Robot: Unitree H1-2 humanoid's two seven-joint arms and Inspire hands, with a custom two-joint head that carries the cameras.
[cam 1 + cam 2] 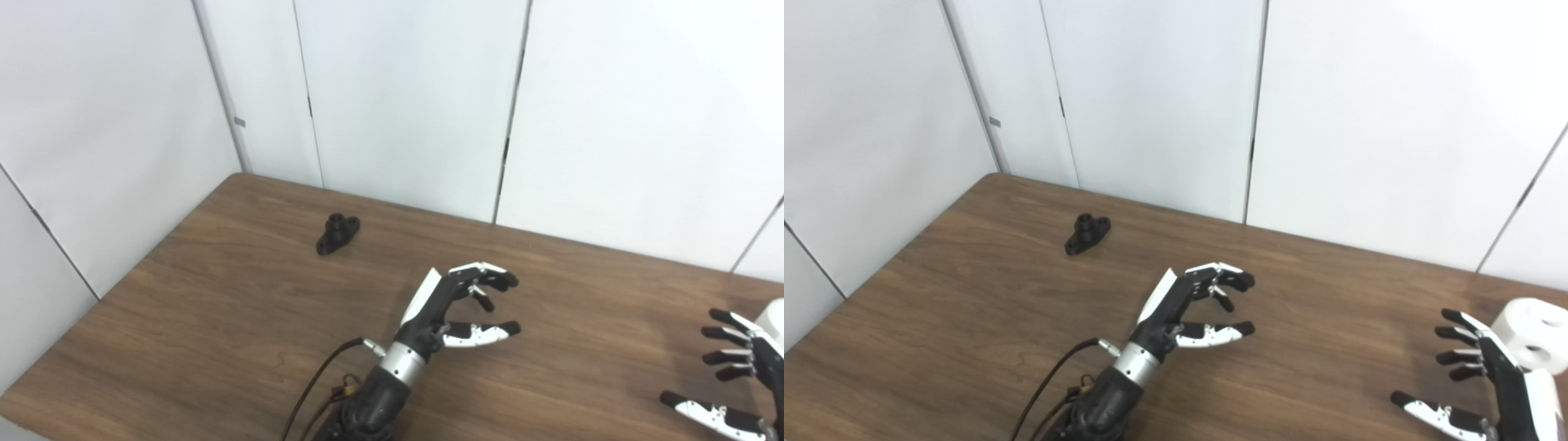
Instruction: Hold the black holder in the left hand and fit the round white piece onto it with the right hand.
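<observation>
The black holder (337, 233) lies near the table's (986, 318) far left corner — untouched. Both hands are empty with fingers spread: the left hand (456, 306) mid-table, the right hand (1476, 373) beside the round white piece (1532, 335) at the right edge.

Left hand (456, 306): black frame, white shell on the back, white finger segments with black tips. Silver wrist collar (401, 361), black forearm (367, 410), dark cable (318, 383) with yellow connector. Right hand (1488, 380): same black-white scheme.
</observation>
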